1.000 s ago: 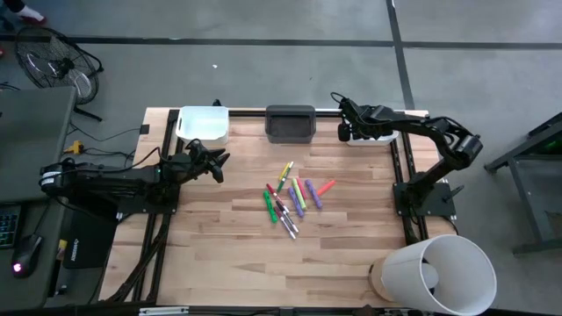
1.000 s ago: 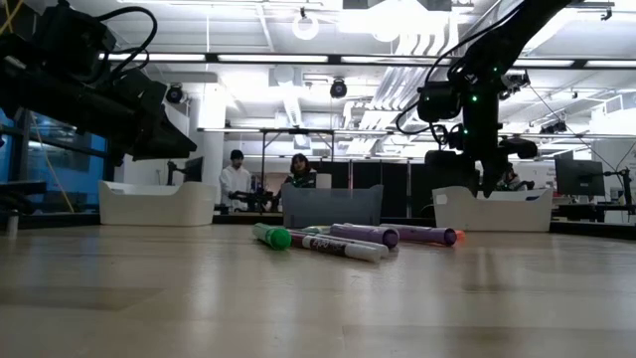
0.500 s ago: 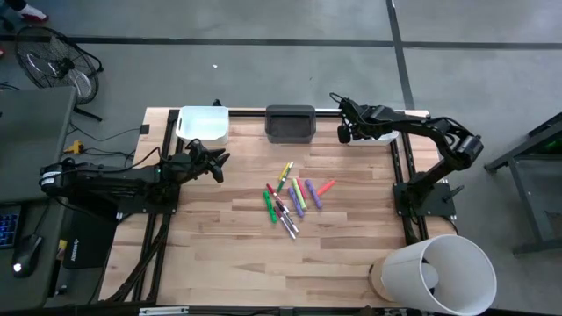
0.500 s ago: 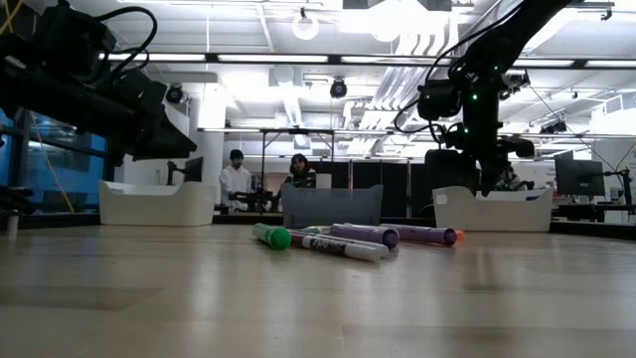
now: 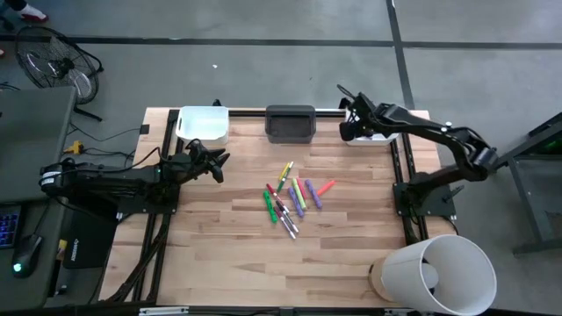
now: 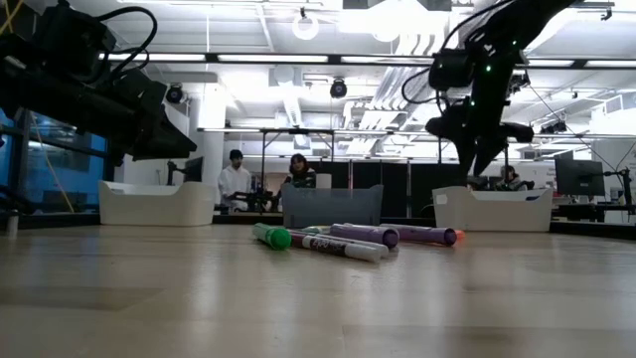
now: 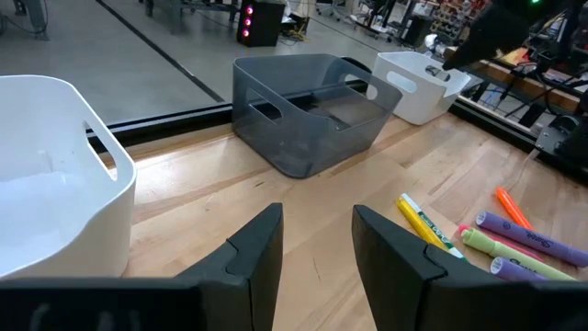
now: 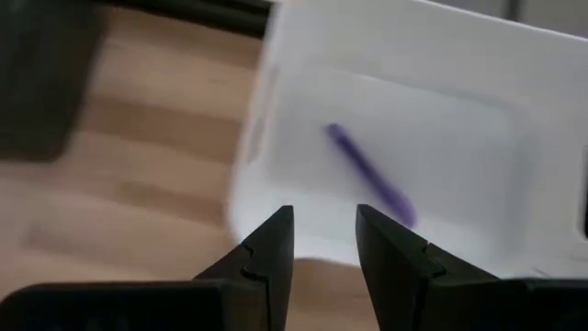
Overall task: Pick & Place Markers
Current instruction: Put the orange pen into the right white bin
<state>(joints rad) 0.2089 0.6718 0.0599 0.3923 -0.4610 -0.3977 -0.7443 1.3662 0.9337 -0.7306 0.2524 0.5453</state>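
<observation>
Several markers (image 5: 292, 195) in green, purple, yellow and orange lie in a loose cluster flat on the wooden table's middle, also seen low across the table (image 6: 348, 239). One purple marker (image 8: 367, 175) lies on the floor of the right white bin (image 8: 404, 55). My right gripper (image 8: 324, 221) hangs open and empty above that bin's near left rim, pointing steeply down (image 5: 345, 130). My left gripper (image 7: 317, 234) waits open at the table's left (image 5: 215, 163), pointing toward the bins.
A dark grey bin (image 5: 291, 123) stands at the far edge's middle and a white bin (image 5: 204, 125) to its left. A large white cylinder (image 5: 435, 272) lies off the table's near right corner. People sit in the room behind the table (image 6: 237, 179).
My right gripper has risen above the right white bin and tipped a little, its fingers keeping the same gap. The markers on the table have stayed where they were.
</observation>
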